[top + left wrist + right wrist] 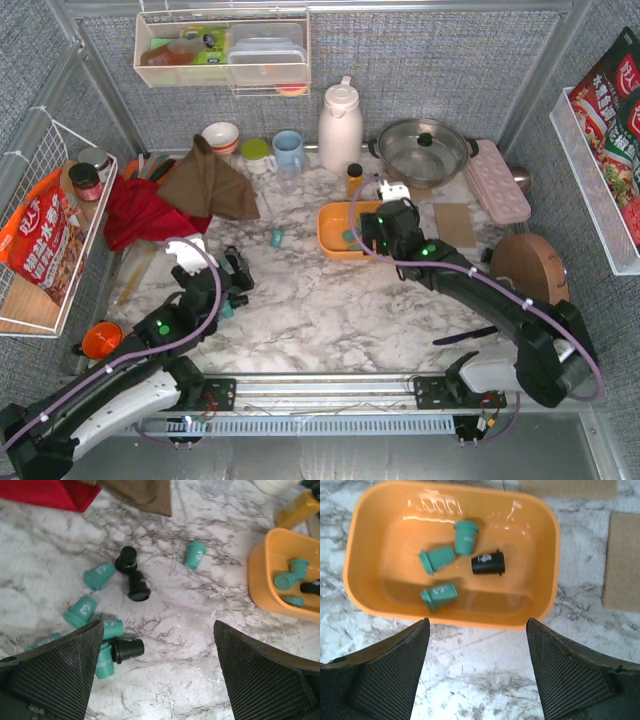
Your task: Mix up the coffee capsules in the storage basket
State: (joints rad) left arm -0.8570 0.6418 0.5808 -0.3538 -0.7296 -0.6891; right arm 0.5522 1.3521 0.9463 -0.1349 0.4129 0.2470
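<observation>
Spread wide and empty, the left gripper [157, 626] was held over the marble table [200, 670], and the right gripper [477, 622], likewise spread, at the near rim of the orange basket [542, 555]. Three teal capsules [439, 560] and one black were seen lying in the basket; others were scattered on the table under the left gripper

Upper centre of the top view: white thermos jug [340, 127], with a lidded steel pot [424, 150] to its right and a pink egg tray [497, 180] further right. Blue mug [289, 150] left of the jug. Upper left: brown cloth [210, 182] overlapping red cloth [140, 212].
</observation>
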